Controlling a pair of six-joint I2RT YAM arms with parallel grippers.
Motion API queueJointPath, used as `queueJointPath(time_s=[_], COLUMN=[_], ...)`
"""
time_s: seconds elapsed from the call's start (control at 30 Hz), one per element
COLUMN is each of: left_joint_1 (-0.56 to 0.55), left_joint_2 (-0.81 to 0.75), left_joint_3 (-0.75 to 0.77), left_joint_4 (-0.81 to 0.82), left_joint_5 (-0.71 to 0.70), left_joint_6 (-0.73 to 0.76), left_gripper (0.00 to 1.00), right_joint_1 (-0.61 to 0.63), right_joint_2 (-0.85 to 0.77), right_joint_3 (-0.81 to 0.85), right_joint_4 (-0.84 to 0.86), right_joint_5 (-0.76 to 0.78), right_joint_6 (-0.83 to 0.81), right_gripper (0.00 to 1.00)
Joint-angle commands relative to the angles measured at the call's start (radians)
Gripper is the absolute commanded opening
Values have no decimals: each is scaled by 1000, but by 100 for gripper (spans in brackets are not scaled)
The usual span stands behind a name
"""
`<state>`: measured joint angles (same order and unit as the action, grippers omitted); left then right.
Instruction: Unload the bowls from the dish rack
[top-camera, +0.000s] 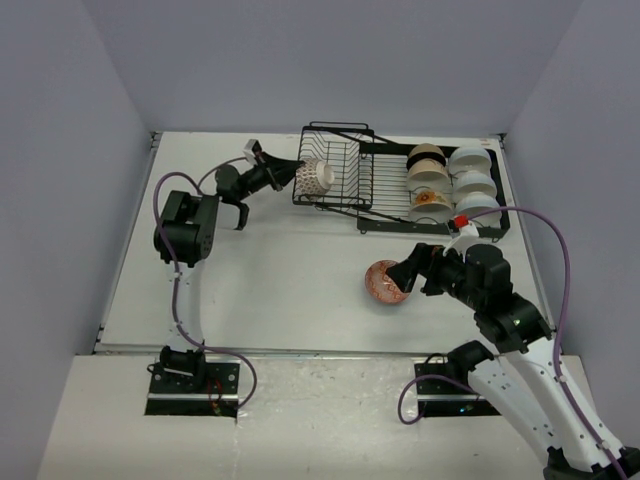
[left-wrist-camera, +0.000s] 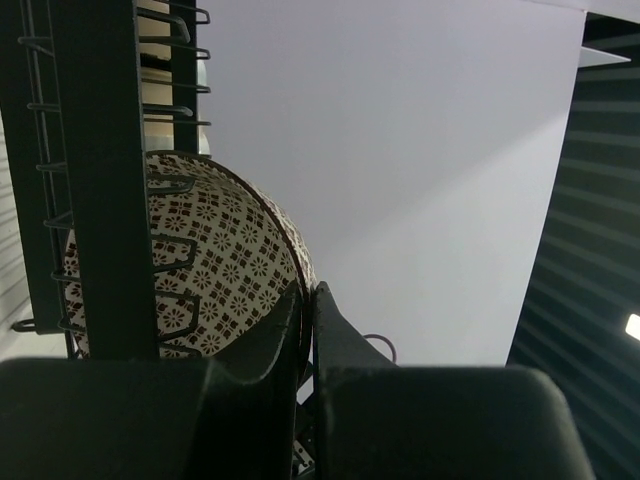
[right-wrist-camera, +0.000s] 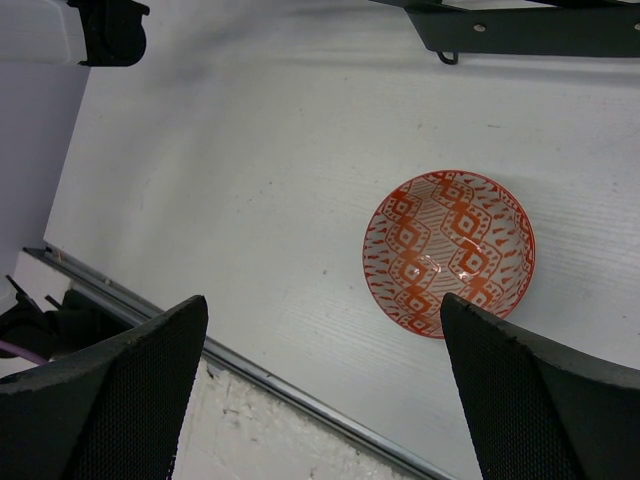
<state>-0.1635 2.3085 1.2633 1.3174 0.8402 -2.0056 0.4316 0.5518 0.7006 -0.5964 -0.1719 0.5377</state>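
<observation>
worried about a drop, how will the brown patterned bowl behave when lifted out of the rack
The patterned bowl looks like glazed ceramic: likely rigid, breakable. The left gripper pinches only its rim, so it may pivot or slip. It could snag on the dish rack wires.

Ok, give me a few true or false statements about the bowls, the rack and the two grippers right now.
1. The left gripper is shut on the rim of the brown-patterned bowl in the dish rack. True.
2. The right gripper grips the red-patterned bowl. False: it is open, and the bowl rests on the table.
3. The red-patterned bowl lies upside down. False: its opening faces up.
4. Stacked bowls sit in the rack's flat tray. True.
</observation>
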Motion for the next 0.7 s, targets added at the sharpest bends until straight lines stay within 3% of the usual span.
queueJointPath(time_s=[0.0, 0.33, 0.67], left_joint_1=[-13, -34, -70], left_joint_2=[12, -6, -15], left_joint_3=[36, 70, 202], left_joint_4=[516, 534, 529], left_joint_5=[-19, -59, -61], left_joint_6=[-111, -148, -154], left_gripper=[0, 0, 0], right_joint_1=[1, 2, 2], right_joint_2=[7, -3, -23], right_joint_3=[-3, -6, -7], right_joint_4=[26, 29, 26], right_joint_5=[-9, -3, 3], right_joint_6=[-19, -22, -21], right_gripper=[99, 99, 99])
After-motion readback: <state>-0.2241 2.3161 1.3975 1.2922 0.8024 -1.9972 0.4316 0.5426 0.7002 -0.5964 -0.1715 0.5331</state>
